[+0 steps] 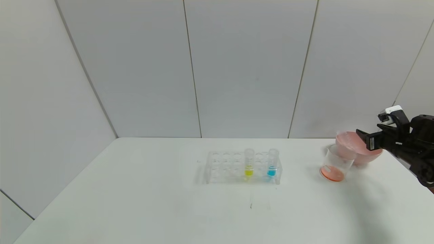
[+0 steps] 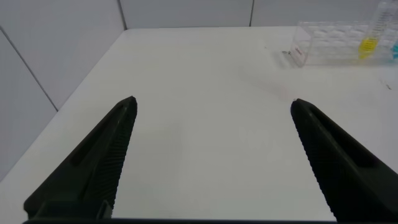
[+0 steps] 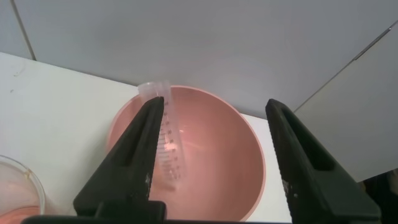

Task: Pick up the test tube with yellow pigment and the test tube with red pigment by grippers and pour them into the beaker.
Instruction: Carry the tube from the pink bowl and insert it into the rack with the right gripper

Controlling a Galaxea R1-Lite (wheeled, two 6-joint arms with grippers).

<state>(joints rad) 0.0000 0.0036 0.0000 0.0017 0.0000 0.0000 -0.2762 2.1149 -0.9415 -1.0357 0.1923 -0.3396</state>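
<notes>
One emptied tube (image 3: 163, 140) lay in the pink bowl (image 3: 236, 155) beneath the right gripper's (image 3: 214, 109) wide jaws, likely discarded; left gripper (image 2: 211, 109) wide too.

Smooth, matt white table (image 1: 152, 203). On it, a clear glossy plastic tube rack (image 1: 223, 167) and a clear plastic beaker (image 1: 335, 164). A pink bowl (image 3: 217, 162) has a smooth, faintly shiny inside; against its wall lies a clear plastic tube (image 3: 165, 134) with printed marks. The right pincer (image 3: 214, 155) and the left pincer (image 2: 214, 162) have matt black fingers (image 2: 99, 162) with finely ribbed inner faces.
</notes>
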